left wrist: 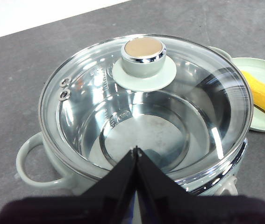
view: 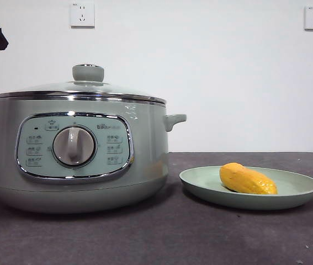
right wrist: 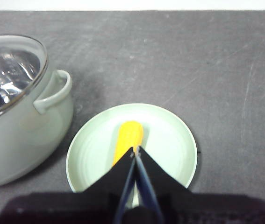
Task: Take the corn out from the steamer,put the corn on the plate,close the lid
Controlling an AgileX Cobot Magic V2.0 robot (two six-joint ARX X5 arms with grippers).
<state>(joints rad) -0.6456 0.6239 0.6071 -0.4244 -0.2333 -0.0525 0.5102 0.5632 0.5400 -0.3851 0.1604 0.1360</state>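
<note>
The sage-green steamer (view: 76,152) stands at the left of the table with its glass lid (view: 84,88) seated on the chrome rim. Through the lid (left wrist: 144,105) the pot's inside looks bare. The yellow-orange corn (view: 247,179) lies on the pale green plate (view: 300,190) to the right of the steamer. My left gripper (left wrist: 136,150) hangs shut above the steamer (left wrist: 34,161), holding nothing. My right gripper (right wrist: 135,151) hangs shut above the plate (right wrist: 169,140) and the corn (right wrist: 128,137), holding nothing. In the front view both arms show only as black tips at the top corners.
The dark grey tabletop (view: 162,237) stretches in front of the steamer and plate. A white wall with two sockets (view: 82,15) stands behind. The steamer's side handle (right wrist: 55,91) points toward the plate.
</note>
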